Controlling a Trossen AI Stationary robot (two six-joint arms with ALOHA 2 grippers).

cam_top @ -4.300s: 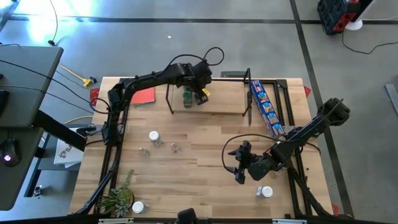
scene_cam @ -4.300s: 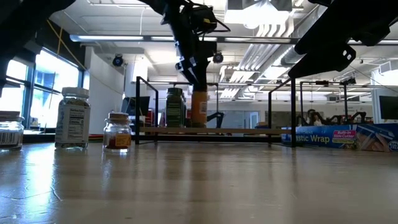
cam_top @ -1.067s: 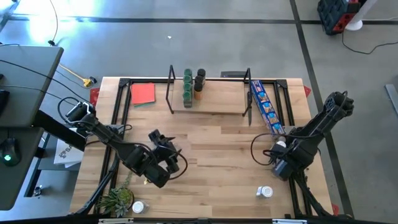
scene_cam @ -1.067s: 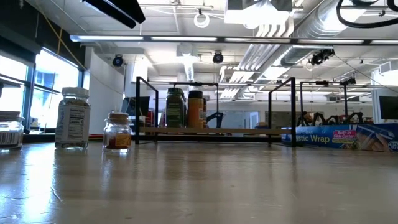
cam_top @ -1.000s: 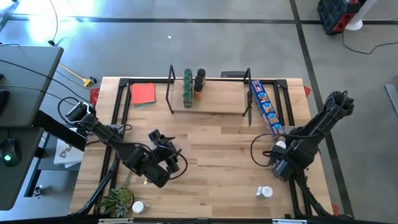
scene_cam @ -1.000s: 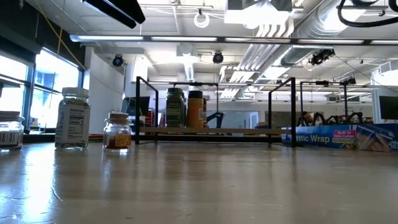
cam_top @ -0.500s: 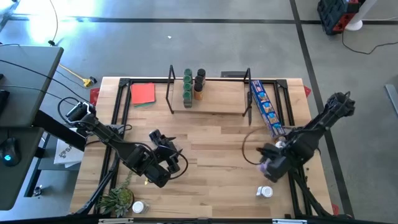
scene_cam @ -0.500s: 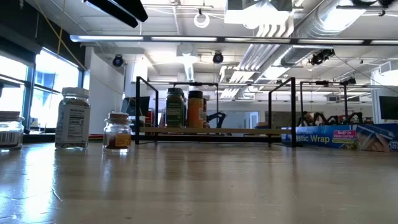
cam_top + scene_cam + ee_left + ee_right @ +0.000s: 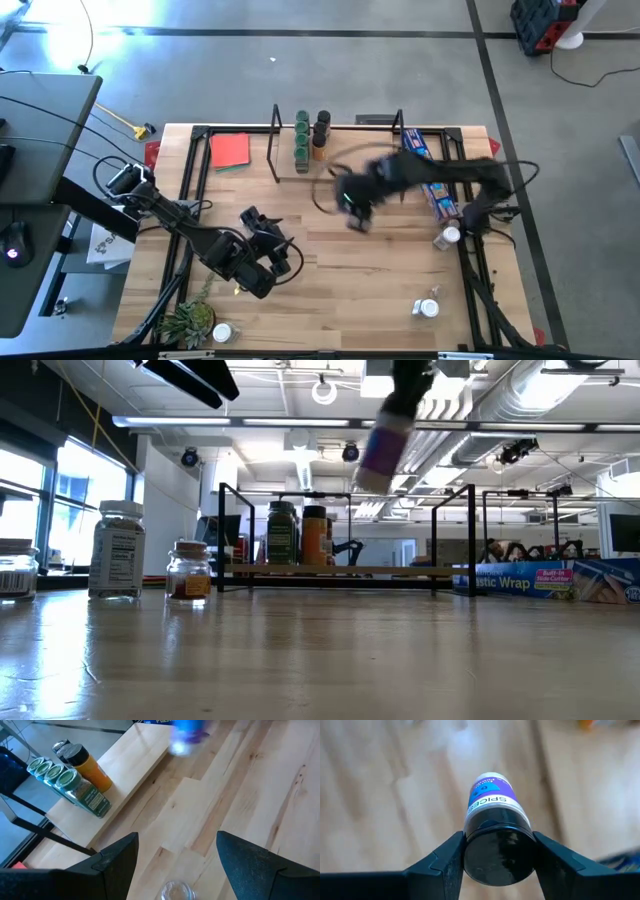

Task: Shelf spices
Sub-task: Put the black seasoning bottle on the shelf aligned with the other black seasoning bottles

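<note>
Right tool [image 9: 495, 851] clamped on a purple-labelled, black-lidded spice jar [image 9: 494, 815] in the air before the shelf [image 9: 345, 166], seven jars [image 9: 309, 134] on its left end, left tool [image 9: 175, 857] wide above the desk [image 9: 330, 270].

A blurry jar [image 9: 381, 448] hangs high at 12 o'clock. Seven jars [image 9: 297, 535] stand on the shelf [image 9: 340, 570] below.

High view looks straight down over the whole table [image 9: 330, 290]; low view sits at tabletop level, facing across toward the shelf [image 9: 340, 570]. Both wrist views look close onto the planks; high, low and left wrist share the shelf.
</note>
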